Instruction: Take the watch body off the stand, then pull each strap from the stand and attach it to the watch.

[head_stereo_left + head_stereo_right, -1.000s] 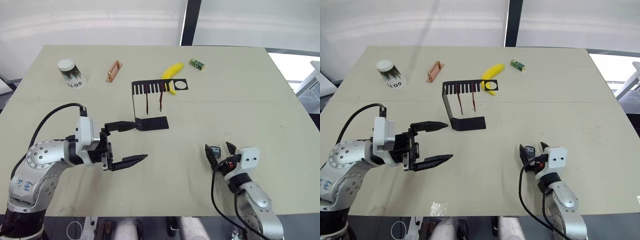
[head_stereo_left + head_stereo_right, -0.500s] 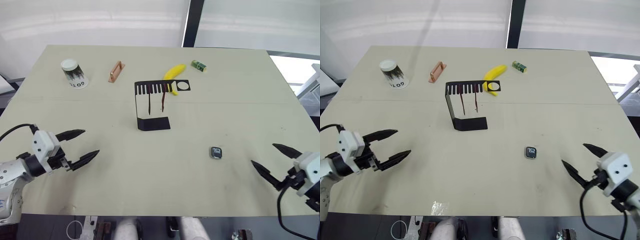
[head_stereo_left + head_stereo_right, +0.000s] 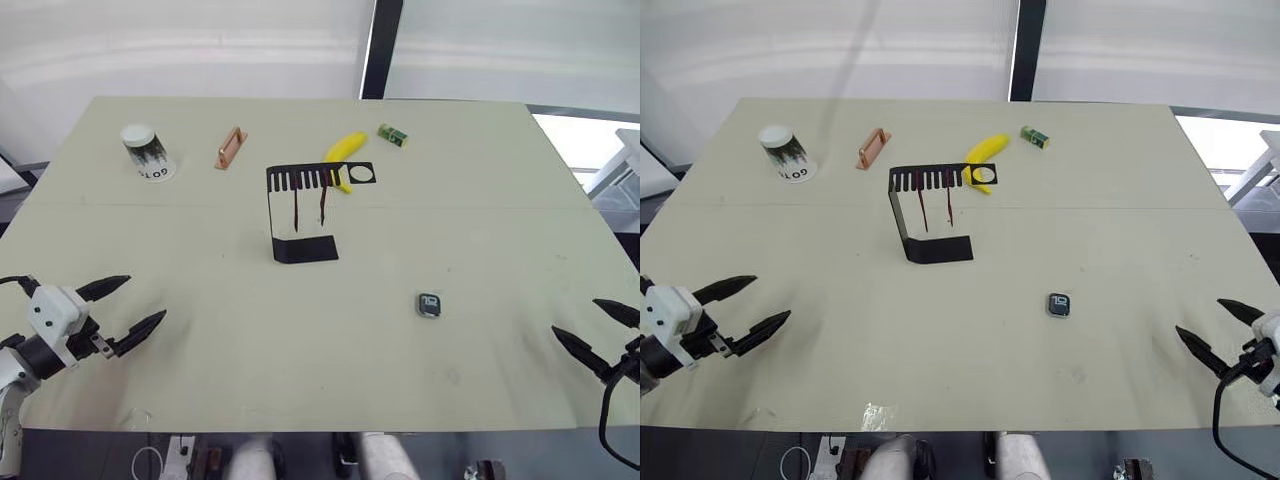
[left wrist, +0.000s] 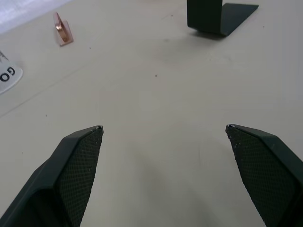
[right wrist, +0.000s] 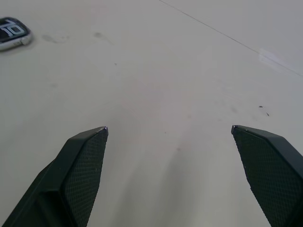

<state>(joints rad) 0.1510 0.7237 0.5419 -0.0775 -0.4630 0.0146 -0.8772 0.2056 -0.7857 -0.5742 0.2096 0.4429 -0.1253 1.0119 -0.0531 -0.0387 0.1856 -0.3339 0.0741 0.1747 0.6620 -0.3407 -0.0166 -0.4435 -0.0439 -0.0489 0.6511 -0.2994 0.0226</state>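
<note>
The watch body [image 3: 431, 305] lies flat on the table, right of centre, free of any gripper; it also appears as a dark case [image 5: 13, 32] in the right wrist view. The black stand [image 3: 300, 210] sits mid-table, and two maroon straps [image 3: 309, 207] hang from its comb slots. My left gripper [image 3: 123, 306] hovers open near the table's front left corner, far from the stand. My right gripper [image 3: 597, 330] hovers open at the front right edge, well right of the watch body. Both hold nothing.
At the back of the table are a white cup [image 3: 143, 150] on the left, a copper handle [image 3: 229, 146], a banana [image 3: 344, 152] behind the stand's top arm, and a small green box [image 3: 393, 133]. A crumpled bit of film [image 3: 875, 413] lies at the front edge.
Both arms have drawn back outward toward the table's front corners. The right gripper, near the watch body a second ago, now sits far right of it. The watch body stays on the table.
</note>
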